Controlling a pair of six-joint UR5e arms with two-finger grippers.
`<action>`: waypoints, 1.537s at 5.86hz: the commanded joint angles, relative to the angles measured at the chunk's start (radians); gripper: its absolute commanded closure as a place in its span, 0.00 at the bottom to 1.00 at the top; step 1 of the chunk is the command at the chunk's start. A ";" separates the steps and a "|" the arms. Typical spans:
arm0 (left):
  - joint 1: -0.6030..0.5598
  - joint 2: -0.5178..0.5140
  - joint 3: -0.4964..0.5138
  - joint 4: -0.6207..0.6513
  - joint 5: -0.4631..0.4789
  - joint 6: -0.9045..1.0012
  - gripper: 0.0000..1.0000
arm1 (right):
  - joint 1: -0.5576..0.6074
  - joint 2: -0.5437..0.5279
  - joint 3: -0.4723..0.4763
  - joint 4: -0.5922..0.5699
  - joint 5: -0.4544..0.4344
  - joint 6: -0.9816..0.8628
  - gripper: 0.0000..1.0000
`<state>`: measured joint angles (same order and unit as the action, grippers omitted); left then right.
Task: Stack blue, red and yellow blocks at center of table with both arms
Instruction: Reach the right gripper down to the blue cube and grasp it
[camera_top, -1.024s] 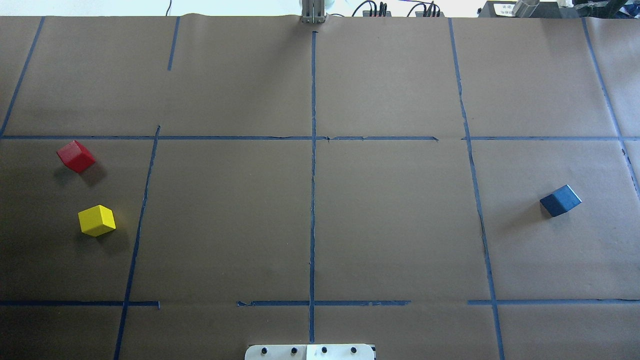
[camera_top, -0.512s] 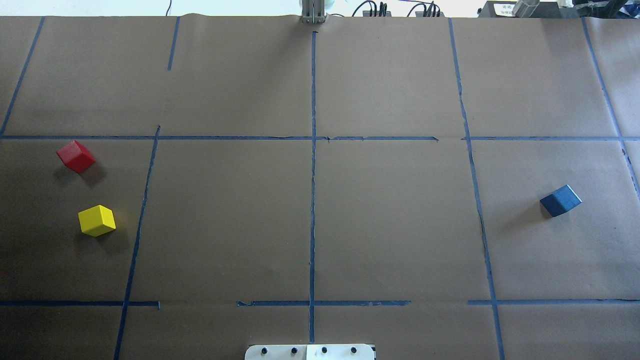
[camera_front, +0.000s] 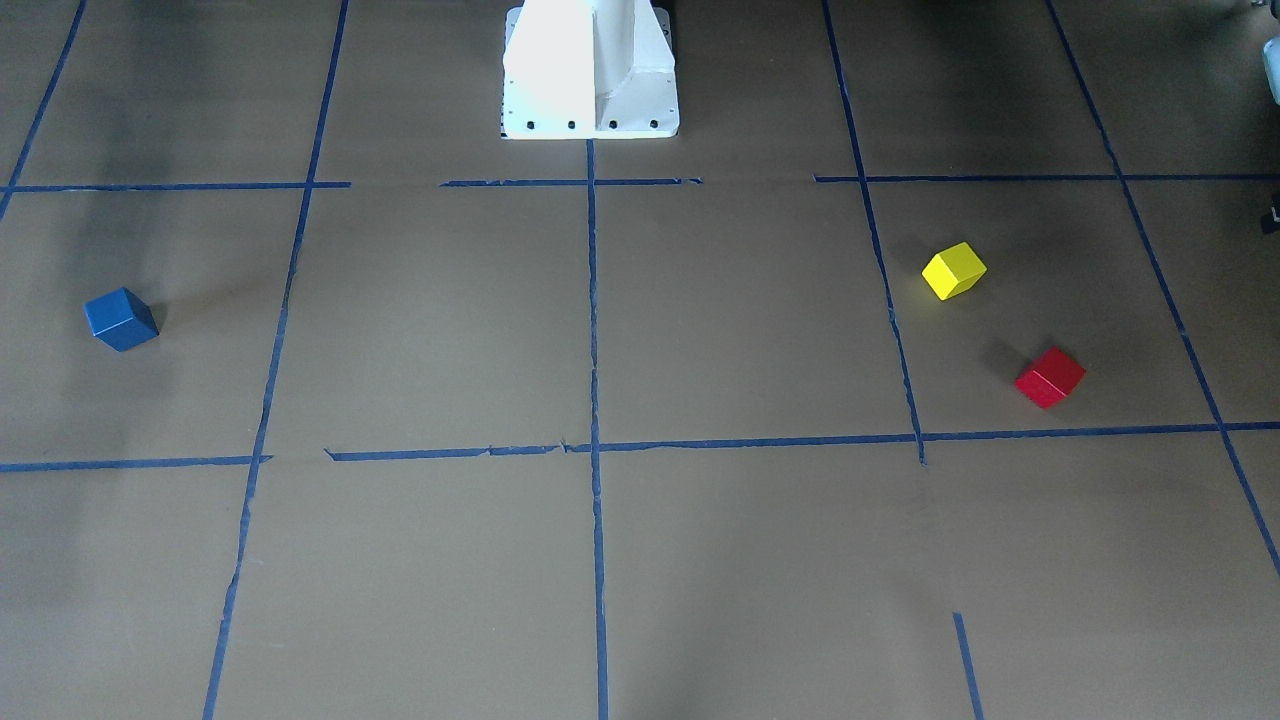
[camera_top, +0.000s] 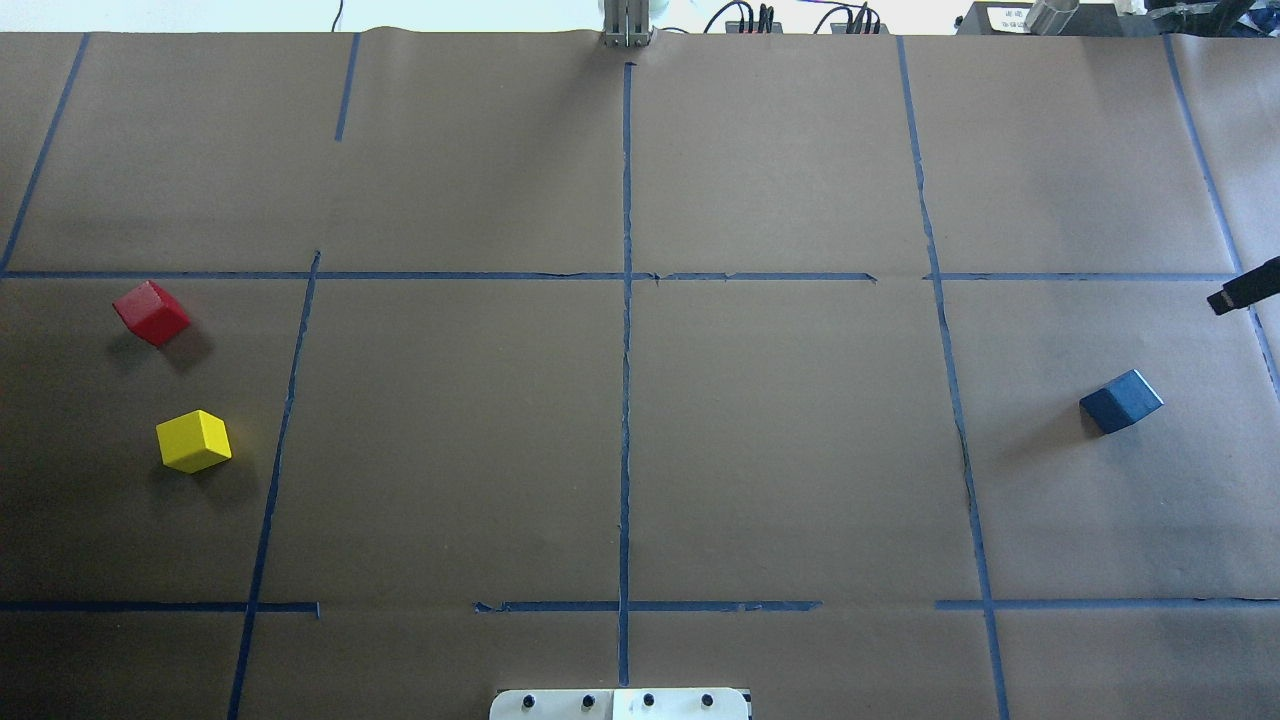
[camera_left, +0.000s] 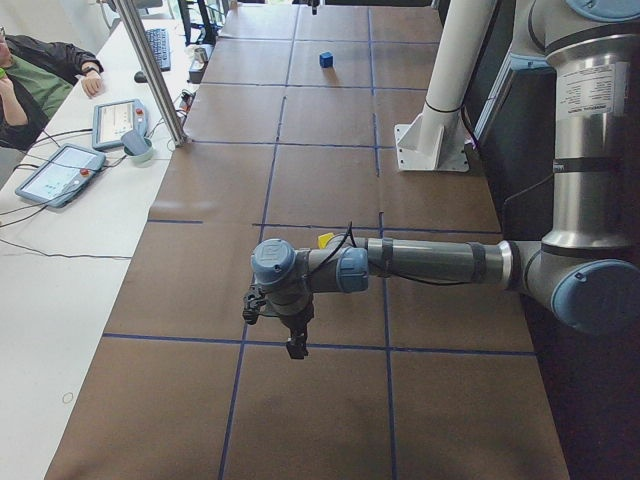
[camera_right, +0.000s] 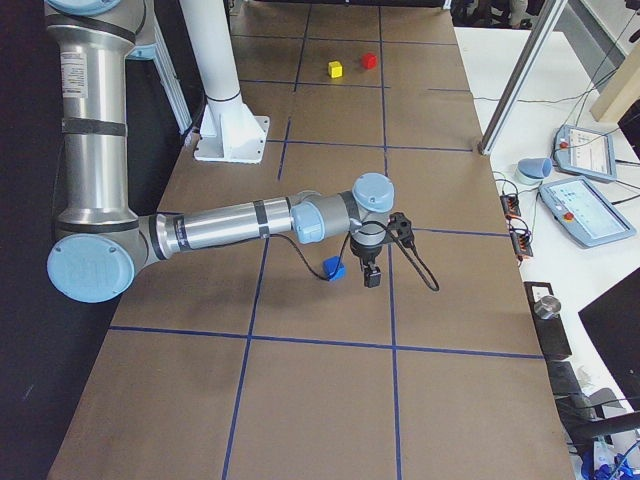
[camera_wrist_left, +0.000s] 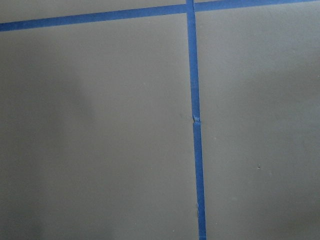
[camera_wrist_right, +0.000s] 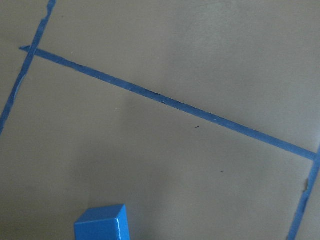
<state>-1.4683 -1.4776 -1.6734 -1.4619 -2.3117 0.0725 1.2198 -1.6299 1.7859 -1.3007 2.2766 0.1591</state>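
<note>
The left arm (camera_left: 430, 262) reaches level over the table, its wrist turned down. The left gripper (camera_left: 296, 348) hangs above the brown paper, and whether its fingers are apart cannot be told. The yellow block (camera_top: 194, 441) and red block (camera_top: 151, 313) sit on the robot's left side, near each other but not touching, each turned at an angle to the tape lines (camera_top: 626, 400).

The right arm (camera_right: 230, 225) also stretches level, and the right gripper (camera_right: 371, 278) points down near the blue block (camera_top: 1121, 402). Only its dark tip shows at the overhead view's right edge, so its opening cannot be judged.

All three blocks lie well apart from the central tape cross, outside the lines bounding the middle squares, with bare paper around each.
</note>
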 joint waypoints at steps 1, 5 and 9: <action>0.000 0.000 0.000 0.000 0.000 0.000 0.00 | -0.122 -0.079 -0.003 0.239 -0.032 0.136 0.00; 0.000 -0.001 -0.002 0.000 0.000 0.000 0.00 | -0.286 -0.068 -0.085 0.299 -0.117 0.209 0.00; 0.000 -0.001 0.000 0.000 0.000 0.000 0.00 | -0.299 -0.036 -0.108 0.297 -0.109 0.270 0.98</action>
<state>-1.4680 -1.4788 -1.6745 -1.4619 -2.3117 0.0721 0.9200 -1.6860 1.6751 -1.0024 2.1663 0.4021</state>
